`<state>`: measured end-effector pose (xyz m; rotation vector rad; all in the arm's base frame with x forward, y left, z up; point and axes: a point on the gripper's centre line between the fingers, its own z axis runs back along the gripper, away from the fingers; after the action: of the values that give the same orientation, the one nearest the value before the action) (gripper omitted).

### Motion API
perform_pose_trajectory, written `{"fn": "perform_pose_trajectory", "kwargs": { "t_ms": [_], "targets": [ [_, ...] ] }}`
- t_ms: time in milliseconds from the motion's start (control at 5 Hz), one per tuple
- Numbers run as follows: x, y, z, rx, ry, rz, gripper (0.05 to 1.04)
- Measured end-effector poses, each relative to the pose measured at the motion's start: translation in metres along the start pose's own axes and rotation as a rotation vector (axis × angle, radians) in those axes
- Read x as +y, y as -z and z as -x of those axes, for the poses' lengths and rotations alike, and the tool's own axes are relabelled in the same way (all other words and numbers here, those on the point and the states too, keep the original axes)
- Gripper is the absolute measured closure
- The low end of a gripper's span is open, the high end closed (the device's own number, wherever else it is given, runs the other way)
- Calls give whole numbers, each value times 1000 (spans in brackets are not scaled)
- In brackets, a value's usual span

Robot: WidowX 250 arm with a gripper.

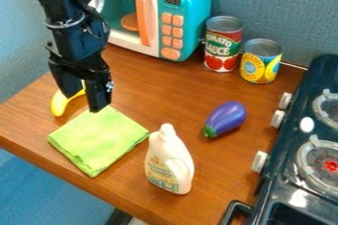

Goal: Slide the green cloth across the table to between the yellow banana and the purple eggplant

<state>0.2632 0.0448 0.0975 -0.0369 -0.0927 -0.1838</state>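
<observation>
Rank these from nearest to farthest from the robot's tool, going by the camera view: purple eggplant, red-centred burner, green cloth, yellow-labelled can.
Going by the camera view, from the tool:
1. Green cloth, just below it, left of centre.
2. Purple eggplant, right of centre.
3. Yellow-labelled can, upper right.
4. Red-centred burner, lower right, by the view's edge.

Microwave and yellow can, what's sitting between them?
A red can stands between the microwave and the yellow can, as the camera view shows.
</observation>
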Motion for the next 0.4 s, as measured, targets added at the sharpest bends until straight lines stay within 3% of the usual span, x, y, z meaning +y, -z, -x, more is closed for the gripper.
{"fn": "perform_pose_trajectory", "kwargs": {
  "t_ms": [200,400],
  "targets": [
    [0,6,3,20,-2,7,85],
    [8,37,2,101,49,-28,85]
  ]
}}
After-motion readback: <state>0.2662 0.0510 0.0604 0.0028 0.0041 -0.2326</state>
